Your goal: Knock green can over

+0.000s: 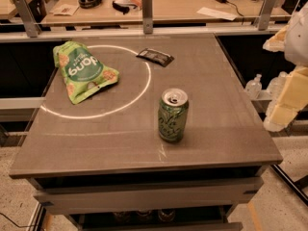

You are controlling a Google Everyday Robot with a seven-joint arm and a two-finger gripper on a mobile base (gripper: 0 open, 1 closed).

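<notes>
**tipsy_bot:** Setup: can stands upright on the table, front half, a bit right of centre. Nothing is touching it. The snack bag lies well apart at back left, and the dark wrapper is farther back. The gripper hangs off the table's right side, up in the air and well apart from the can. What bites me here?

**rollaway42:** Is the pincer spread or closed?

**tipsy_bot:** Spread wide, though I only get pale blocky shapes at the frame's edge.

**rollaway42:** Then I would allow for how wide it is when you aim. My worries:

1. Hitting low. A push near the base probably slides the can along the smooth top and leaves it standing. Contact near the rim should tip it.
2. The front edge. It's the nearest edge to the can. Any push toward the front, and once it's down it could roll right off onto the floor.
3. Speed. Coming in from the right, a hard swipe might send it rolling left toward the bag and shove that around too.
4. Height. It's a long way in from out there, so come in too low and you clip the table's right edge first.

**tipsy_bot:** So high contact, slow, pushing left or back?

**rollaway42:** That's what I'd try.
</notes>
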